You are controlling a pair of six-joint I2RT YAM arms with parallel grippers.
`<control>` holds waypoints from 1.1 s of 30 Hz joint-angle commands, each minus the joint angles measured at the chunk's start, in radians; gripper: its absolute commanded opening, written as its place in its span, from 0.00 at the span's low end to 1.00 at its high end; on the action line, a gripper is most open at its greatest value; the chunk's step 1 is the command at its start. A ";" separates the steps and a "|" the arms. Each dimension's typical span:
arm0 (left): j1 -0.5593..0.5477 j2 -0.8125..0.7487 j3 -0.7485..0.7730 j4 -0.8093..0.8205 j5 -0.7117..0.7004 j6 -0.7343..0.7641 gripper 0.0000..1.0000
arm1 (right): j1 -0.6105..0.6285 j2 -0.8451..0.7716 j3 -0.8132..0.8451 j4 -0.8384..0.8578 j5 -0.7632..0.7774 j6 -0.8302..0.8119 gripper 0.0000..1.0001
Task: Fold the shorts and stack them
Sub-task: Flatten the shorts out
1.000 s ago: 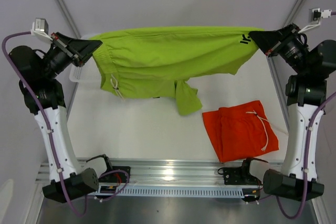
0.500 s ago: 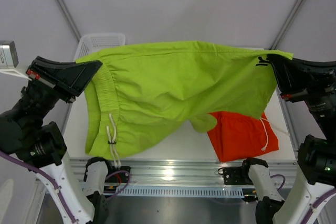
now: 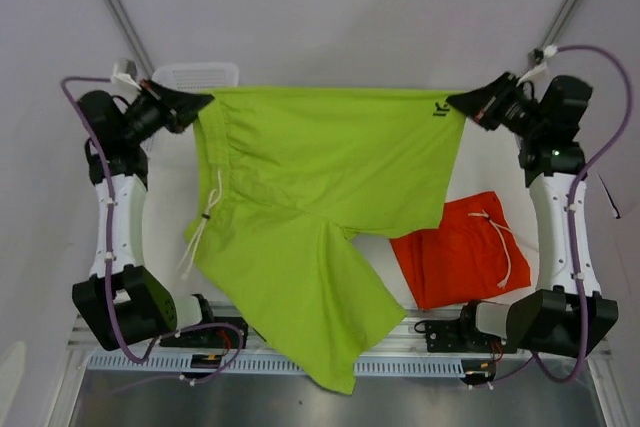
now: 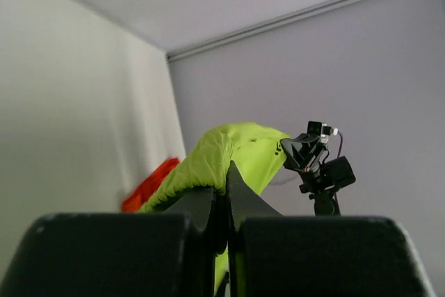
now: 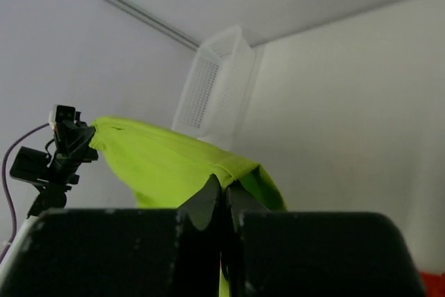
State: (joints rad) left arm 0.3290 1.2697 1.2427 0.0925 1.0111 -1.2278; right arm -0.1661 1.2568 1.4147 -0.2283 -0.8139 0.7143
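The lime green shorts (image 3: 320, 187) hang stretched between my two grippers, high over the table, one leg drooping past the front rail. My left gripper (image 3: 198, 104) is shut on the waistband corner with the white drawstring (image 3: 205, 217) dangling below. My right gripper (image 3: 458, 103) is shut on the hem corner beside the small dark logo (image 3: 439, 108). The left wrist view shows green cloth (image 4: 222, 154) pinched between the fingers; the right wrist view shows the green hem (image 5: 174, 165) pinched likewise. The orange shorts (image 3: 465, 252) lie folded on the table at the right, drawstring on top.
A white mesh basket (image 3: 195, 75) stands at the back left corner, also in the right wrist view (image 5: 212, 85). The metal front rail (image 3: 440, 332) runs along the table's near edge with both arm bases on it.
Both arms have swung back and spread the green shorts flat and taut; one leg has dropped down over the front rail. The orange shorts have not moved.
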 commanded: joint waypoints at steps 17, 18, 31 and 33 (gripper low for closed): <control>-0.220 0.305 -0.252 0.325 -0.365 0.298 0.00 | 0.076 0.205 -0.381 0.533 0.232 -0.072 0.00; -0.229 0.330 -0.208 0.337 -0.371 0.292 0.00 | 0.076 0.257 -0.369 0.558 0.237 -0.072 0.00; -0.257 0.904 0.403 0.317 -0.352 0.169 0.55 | 0.048 0.828 0.104 0.595 0.314 0.048 0.14; -0.266 0.973 0.535 0.197 -0.355 0.198 0.99 | 0.048 0.915 0.229 0.522 0.332 0.042 0.44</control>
State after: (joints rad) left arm 0.0750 2.1983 1.6295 0.3725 0.6582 -1.0386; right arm -0.1055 2.0850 1.5066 0.3222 -0.5274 0.7414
